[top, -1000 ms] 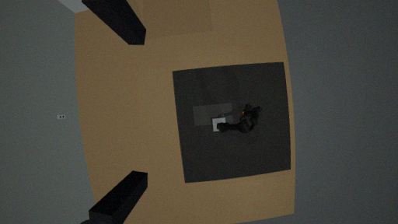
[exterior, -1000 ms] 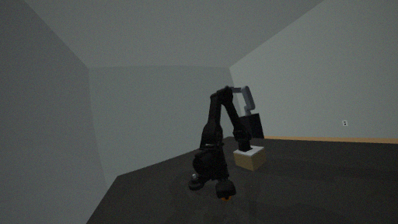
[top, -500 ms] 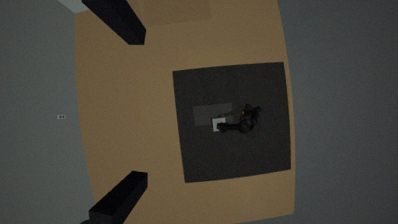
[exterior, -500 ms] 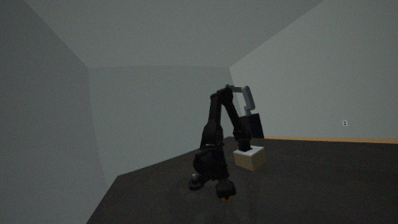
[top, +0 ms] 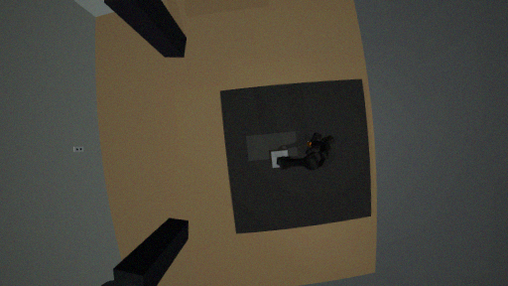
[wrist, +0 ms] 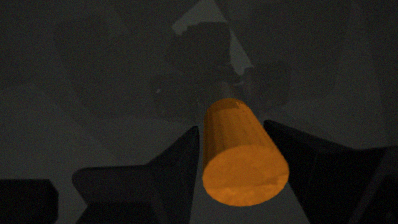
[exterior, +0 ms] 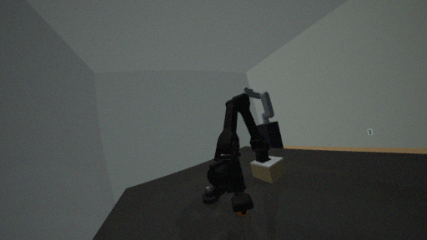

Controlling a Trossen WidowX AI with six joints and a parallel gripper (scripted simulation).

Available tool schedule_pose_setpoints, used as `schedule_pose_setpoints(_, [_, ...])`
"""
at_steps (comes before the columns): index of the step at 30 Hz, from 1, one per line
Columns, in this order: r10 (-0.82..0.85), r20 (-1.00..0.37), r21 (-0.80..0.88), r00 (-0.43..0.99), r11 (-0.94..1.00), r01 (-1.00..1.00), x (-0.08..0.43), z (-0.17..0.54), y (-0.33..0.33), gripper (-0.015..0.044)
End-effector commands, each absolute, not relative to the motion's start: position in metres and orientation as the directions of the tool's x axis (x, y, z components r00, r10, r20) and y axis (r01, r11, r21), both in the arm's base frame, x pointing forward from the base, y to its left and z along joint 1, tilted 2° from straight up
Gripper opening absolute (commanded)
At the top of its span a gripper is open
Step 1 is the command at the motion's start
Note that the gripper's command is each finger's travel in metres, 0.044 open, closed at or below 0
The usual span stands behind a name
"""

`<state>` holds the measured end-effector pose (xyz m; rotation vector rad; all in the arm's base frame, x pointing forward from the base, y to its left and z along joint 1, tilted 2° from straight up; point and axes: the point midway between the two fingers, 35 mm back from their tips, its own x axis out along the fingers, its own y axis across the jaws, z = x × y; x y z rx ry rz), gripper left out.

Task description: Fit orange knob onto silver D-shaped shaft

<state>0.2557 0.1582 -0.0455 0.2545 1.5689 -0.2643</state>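
Observation:
The orange knob (top: pixel 310 144) (exterior: pixel 240 213) (wrist: pixel 245 175) stands between my fingers, its broad round end facing the wrist camera and its far end close to or on the dark mat. My gripper (exterior: pixel 242 204) (wrist: pixel 230 128) is open, with a narrow gap on each side of the knob in the wrist view. In the exterior view the round pedestal (exterior: pixel 209 197) is dark, with the bare silver shaft (exterior: pixel 208 188) upright on it, left of and behind the knob. The pedestal is not visible in the other views. The shaft's flat side and the knob's hole are hidden.
The arm stands on a box with a white top (top: pixel 274 158) (exterior: pixel 278 159) on the dark mat (top: pixel 298 199) (exterior: pixel 334 192). Two black beams (top: pixel 154 27) (top: pixel 154 248) show at the left of the top view. A grey jointed stand (exterior: pixel 268 105) rises behind the arm.

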Motion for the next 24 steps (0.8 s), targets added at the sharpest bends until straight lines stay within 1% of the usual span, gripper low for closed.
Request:
schedule_pose_setpoints(1, [-0.002,-1.000,-0.005,-0.010,0.946,0.324,0.259,-0.023,0.160,0.0319])
schedule_pose_setpoints(4, [-0.002,-1.000,-0.004,-0.006,0.945,0.326,0.258,0.024,0.160,0.0398])
schedule_pose_setpoints(6, [-0.003,-1.000,-0.004,-0.005,0.945,0.327,0.257,0.035,0.159,0.0440])
schedule_pose_setpoints(13, [-0.003,-1.000,-0.004,-0.005,0.945,0.327,0.257,0.035,0.159,0.0440])
schedule_pose_setpoints(24, [-0.003,-1.000,-0.004,-0.005,0.945,0.327,0.258,0.014,0.159,0.0440])
